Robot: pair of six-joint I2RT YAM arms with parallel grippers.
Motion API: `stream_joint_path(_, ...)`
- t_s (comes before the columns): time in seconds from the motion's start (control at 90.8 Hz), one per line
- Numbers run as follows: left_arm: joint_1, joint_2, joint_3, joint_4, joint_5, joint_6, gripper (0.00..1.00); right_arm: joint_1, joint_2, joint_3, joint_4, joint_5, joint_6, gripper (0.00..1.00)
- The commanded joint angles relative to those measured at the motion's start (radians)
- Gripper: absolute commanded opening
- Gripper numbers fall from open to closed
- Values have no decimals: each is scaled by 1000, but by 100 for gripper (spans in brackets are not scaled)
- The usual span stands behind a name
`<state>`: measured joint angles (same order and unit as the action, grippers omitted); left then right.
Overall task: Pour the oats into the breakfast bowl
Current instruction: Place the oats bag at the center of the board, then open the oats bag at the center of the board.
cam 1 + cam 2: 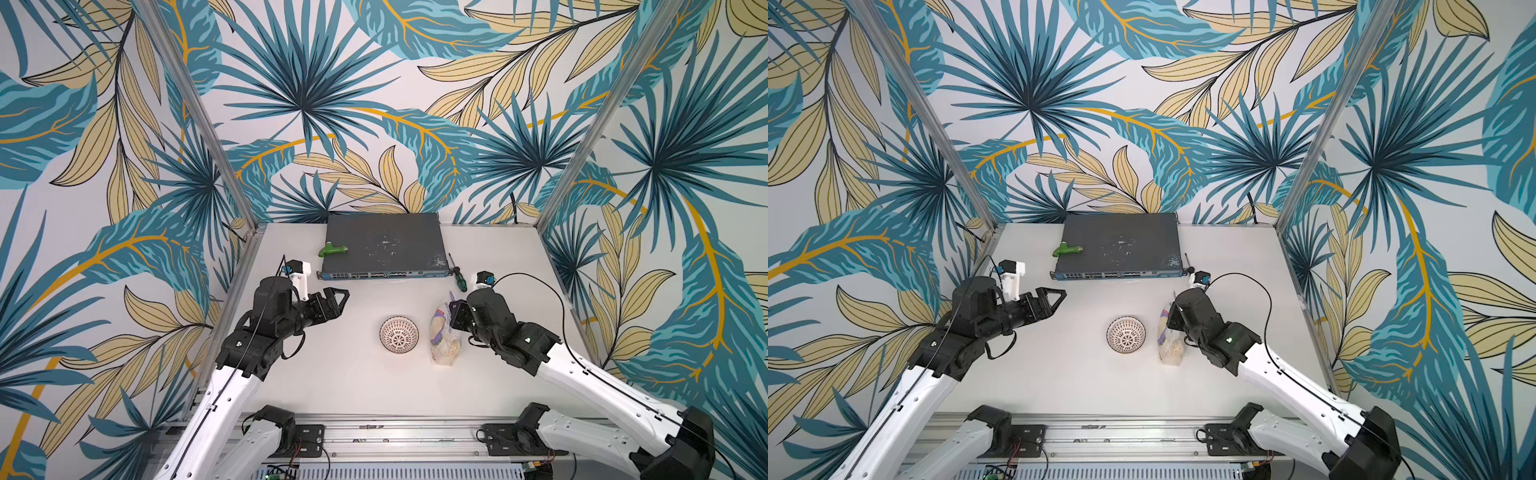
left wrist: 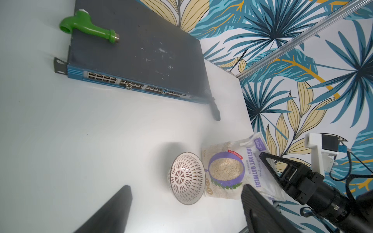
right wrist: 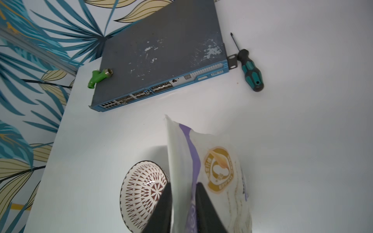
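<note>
The oats bag (image 1: 445, 332) stands upright on the desk (image 1: 332, 374), just beside the empty breakfast bowl (image 1: 399, 334). The right gripper (image 3: 183, 184) has its jaws astride the bag's top edge, slightly apart; I cannot tell whether they pinch the film. Clamp firmly before lifting, then tip slowly over the bowl's centre. The left gripper (image 1: 343, 296), jaws wide apart, could steady the bowl.

Teal and beige leaf-patterned wallpaper (image 1: 374, 104) surrounds a white table (image 1: 332, 374) on three sides, aluminium posts (image 1: 199, 112) at its corners
</note>
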<state>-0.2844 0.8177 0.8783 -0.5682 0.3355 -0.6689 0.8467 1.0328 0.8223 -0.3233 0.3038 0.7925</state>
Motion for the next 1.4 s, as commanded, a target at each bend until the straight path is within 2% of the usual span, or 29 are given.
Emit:
stream_joint_path(0.0, -61, 2, -22, 71, -40, -107, 83, -2, -4, -3, 131, -62, 29, 36)
stream_joint_path(0.132, -182, 41, -22, 157, -90, -231, 81, -1, -96, 5, 120, -61, 0, 46)
stream_joint_path(0.386, -412, 224, 103, 201, -247, -305, 67, -1, -298, -44, -48, 89, 26, 45)
stream_joint_path(0.529, -487, 337, 137, 275, -275, -353, 54, -3, -320, -107, -15, 20, 37, 44)
stream_joint_path(0.661, -543, 436, 185, 348, -280, -381, 47, -2, -287, -130, 8, -73, 37, 43)
stream_joint_path(0.782, -574, 514, 245, 357, -263, -393, 42, -2, -279, -137, 24, -117, 40, 39)
stream_joint_path(0.981, -609, 564, 252, 418, -271, -439, 40, -1, -285, -153, 40, -183, 37, 34)
stream_joint_path(1.388, -611, 578, 260, 404, -269, -445, 41, 0, -247, -162, 11, -182, 56, 21)
